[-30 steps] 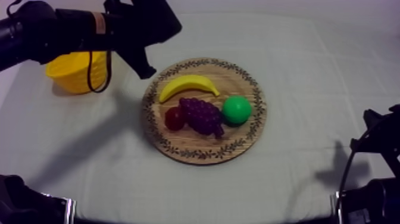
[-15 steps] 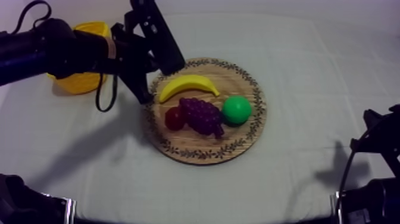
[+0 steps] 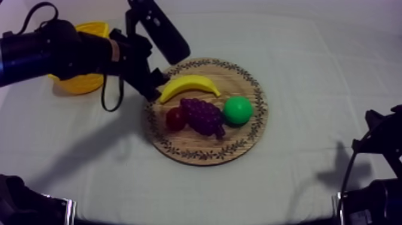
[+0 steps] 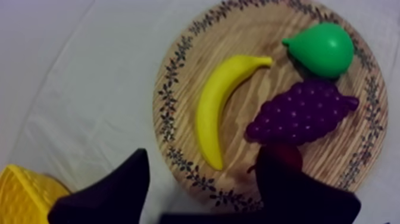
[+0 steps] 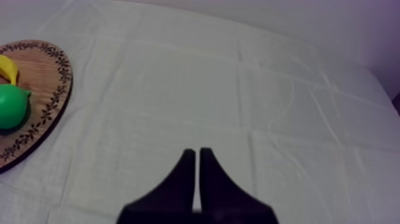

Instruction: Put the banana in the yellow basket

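The yellow banana (image 3: 188,85) (image 4: 214,113) lies on the round wooden board (image 3: 251,143) (image 4: 169,77), along its far-left part. My left gripper (image 3: 166,69) (image 4: 202,158) hovers over the board's left rim, by the banana's left end. It is open, its fingers (image 4: 113,190) spread wide with nothing between them. The yellow basket (image 3: 81,84) (image 4: 24,193) stands at the far left, partly hidden behind my left arm. My right gripper (image 5: 196,152) is shut on nothing, low over bare cloth to the right of the board (image 5: 53,77).
On the board beside the banana lie a bunch of purple grapes (image 3: 203,116) (image 4: 303,113), a small red fruit (image 3: 174,118) (image 4: 283,156) and a green pear (image 3: 238,110) (image 4: 324,47) (image 5: 12,104). Bare cloth surrounds the board.
My left arm has come down lower over the board's left rim. Its fingers, shut a second ago, have spread apart. The fruit and the right arm have not moved.
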Available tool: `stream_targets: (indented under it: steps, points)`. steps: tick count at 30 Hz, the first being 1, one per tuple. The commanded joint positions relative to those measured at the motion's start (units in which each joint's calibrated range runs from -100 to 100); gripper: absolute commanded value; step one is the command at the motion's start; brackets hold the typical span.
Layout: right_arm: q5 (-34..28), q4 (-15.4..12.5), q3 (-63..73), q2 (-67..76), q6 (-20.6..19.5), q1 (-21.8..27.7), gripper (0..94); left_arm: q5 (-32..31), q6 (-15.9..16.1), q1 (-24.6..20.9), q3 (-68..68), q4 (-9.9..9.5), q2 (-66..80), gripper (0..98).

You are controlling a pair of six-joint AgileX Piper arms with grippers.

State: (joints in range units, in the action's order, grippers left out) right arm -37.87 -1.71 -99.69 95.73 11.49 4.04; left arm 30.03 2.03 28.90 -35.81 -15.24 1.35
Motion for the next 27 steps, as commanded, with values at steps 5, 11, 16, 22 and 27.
stream_targets:
  steps: [5, 11, 16, 22, 27]
  points:
    - [0.0, 0.0, 0.0, 0.0, 0.0, 0.0, 0.3, 0.0, 0.1, 0.4, 1.0, 0.04, -1.1, 67.2]
    - [0.0, 0.0, 0.0, 0.0, 0.0, 0.0, 0.3, -0.9, 0.5, 0.0, 1.6, 0.21, -4.3, 64.3]
    - [0.0, 0.0, 0.0, 0.0, 0.0, 0.0, 0.3, -0.9, 1.5, -0.6, 4.0, 0.97, -8.7, 62.4]
    - [0.0, 0.0, 0.0, 0.0, 0.0, 0.0, 0.3, 0.6, 3.8, -1.2, 8.0, 3.07, -14.7, 61.7]
    - [0.0, 0.0, 0.0, 0.0, 0.0, 0.0, 0.3, 3.3, 5.1, -1.2, 12.4, 4.50, -19.6, 61.1]
